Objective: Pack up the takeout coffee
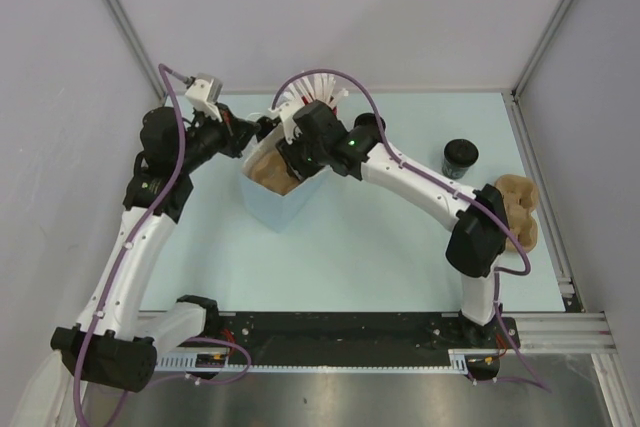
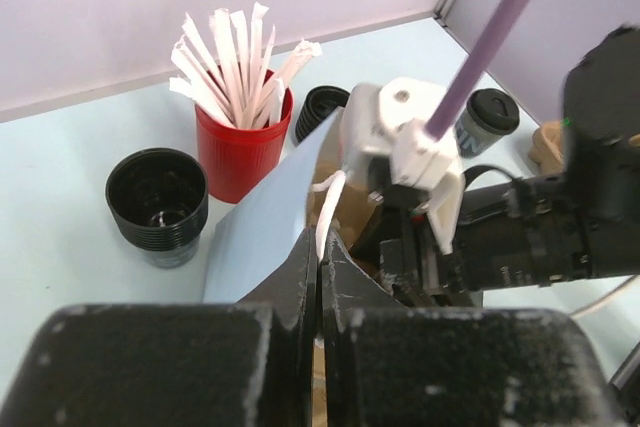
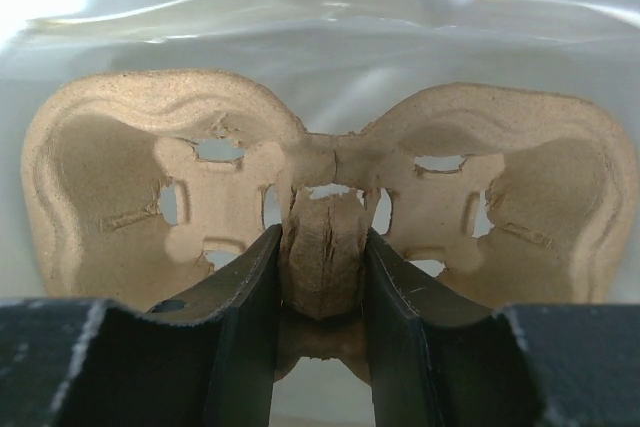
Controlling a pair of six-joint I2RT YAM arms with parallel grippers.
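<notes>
1. Closest to the lens in the right wrist view, the right claw (image 3: 322,247) was opening around the centre ridge of the tan cardboard tray (image 3: 110,177), the one part narrow enough to pinch.
2. White paper walls surrounded that tray, so it sat inside the paper bag (image 1: 282,209). It was probably going in first as a base, since its two holes would steady cups.
3. From 9 o'clock of the bag, the left claw (image 2: 320,247) was pinched shut on the bag's white handle strip. This apparently held the mouth open and the bag upright while the tray went down.
4. Lidded, the takeout coffee (image 1: 460,157) stood on the desk (image 1: 380,257) at about 3 o'clock from the bag, well apart from it and untouched, so packing it was not yet done.
5. At 12 o'clock of the bag stood a red cup (image 2: 238,152) of white sticks, with an open black cup (image 2: 157,202) just beside it.
</notes>
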